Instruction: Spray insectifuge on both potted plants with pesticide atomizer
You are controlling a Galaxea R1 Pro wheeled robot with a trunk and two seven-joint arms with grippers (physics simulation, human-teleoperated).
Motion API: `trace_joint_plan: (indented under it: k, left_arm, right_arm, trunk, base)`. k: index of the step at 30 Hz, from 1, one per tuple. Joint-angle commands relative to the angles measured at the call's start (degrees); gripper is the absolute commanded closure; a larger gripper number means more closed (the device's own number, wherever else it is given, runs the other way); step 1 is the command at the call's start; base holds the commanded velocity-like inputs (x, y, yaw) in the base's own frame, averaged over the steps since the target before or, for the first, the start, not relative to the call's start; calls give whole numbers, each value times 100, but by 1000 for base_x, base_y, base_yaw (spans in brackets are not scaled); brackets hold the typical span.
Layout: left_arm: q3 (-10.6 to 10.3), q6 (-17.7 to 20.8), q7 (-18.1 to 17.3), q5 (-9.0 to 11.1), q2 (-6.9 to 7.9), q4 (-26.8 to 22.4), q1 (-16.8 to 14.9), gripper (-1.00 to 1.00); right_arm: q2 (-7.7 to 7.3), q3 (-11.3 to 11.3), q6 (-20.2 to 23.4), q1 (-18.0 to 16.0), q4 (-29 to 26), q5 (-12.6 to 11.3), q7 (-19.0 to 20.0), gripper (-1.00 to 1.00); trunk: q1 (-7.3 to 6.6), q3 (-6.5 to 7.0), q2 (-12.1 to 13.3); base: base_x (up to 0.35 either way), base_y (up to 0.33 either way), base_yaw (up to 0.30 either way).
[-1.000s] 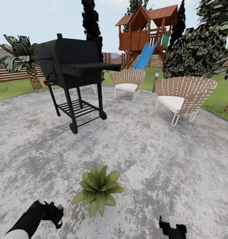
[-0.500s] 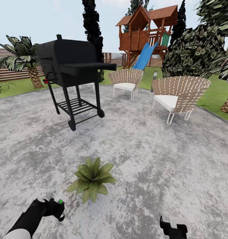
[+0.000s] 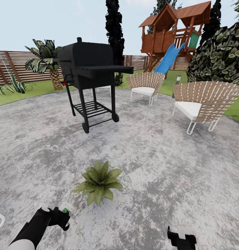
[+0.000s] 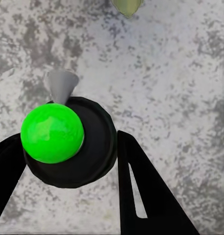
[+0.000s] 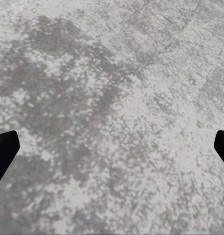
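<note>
Clamped on the pesticide atomizer (image 3: 65, 209) with the left gripper (image 3: 60, 219), low in the lower left corner of the head view. From the left wrist view, closed fingers (image 4: 141, 196) on either side of the bottle's dark round top and bright green cap, with the grey nozzle cone pointing out over the stone. Right gripper (image 3: 181, 239) at the bottom edge, right of centre, with fingers wide apart and holding nothing.

Largest first for the hazards. Grey stone patio (image 3: 161, 166) across the whole lower frame: likely to catch most of the mist if sprayed from this far back. Black grill (image 3: 89, 74) upper centre-left and two slatted chairs (image 3: 202, 100) at right: well apart from the arms, so probably only a danger when driving on. Potted plant (image 3: 98, 182) just below centre, near the nozzle but not under it: judged at risk of patchy cover on the far leaves, or of being knocked by a low sweep of the arm. Smallest, the grip itself: seated high near the cap, so possibly prone to tilting or slipping when swung.
</note>
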Motion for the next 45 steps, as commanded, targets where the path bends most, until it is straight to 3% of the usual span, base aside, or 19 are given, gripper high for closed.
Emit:
trace_joint_plan:
  k: [1, 10, 20, 24, 31, 37, 45]
  left_arm:
    - [25, 27, -43, -22, -7, -5, -5, 100]
    - [-1, 42, -38, -25, -125, -7, -5, 100]
    - [-6, 64, -37, -85, -150, -1, -5, 100]
    - [-36, 565, -53, -94, -142, 10, -5, 100]
    - [-57, 646, -63, -88, -148, 15, -5, 100]
    - [-328, 675, -47, -98, -150, 19, -4, 100]
    - [-320, 668, -37, -100, -147, -10, -5, 100]
  right_arm:
    - [0, -37, -14, -3, 7, 60, -22, -100]
    - [0, -37, -14, -3, 7, 60, -22, -100]
    - [7, -37, -14, -3, 7, 60, -22, -100]
    - [9, -37, -14, -3, 7, 60, -22, -100]
    - [9, -37, -14, -3, 7, 60, -22, -100]
    - [-16, -37, -14, 5, 70, 69, -22, -100]
    - [3, -37, -14, 6, 77, 60, -22, -100]
  trunk:
    - [-2, -5, -3]
    - [-2, -5, -3]
    - [-2, -5, -3]
    - [-2, -5, -3]
    - [-2, -5, -3]
    - [-2, -5, -3]
    - [-2, -5, -3]
  base:
    - [-30, -72, 272]
    - [30, -95, 113]
    - [162, -209, 29]
    - [144, -37, 251]
    - [12, -1, 255]
    - [0, 0, 31]
    - [0, -195, 0]
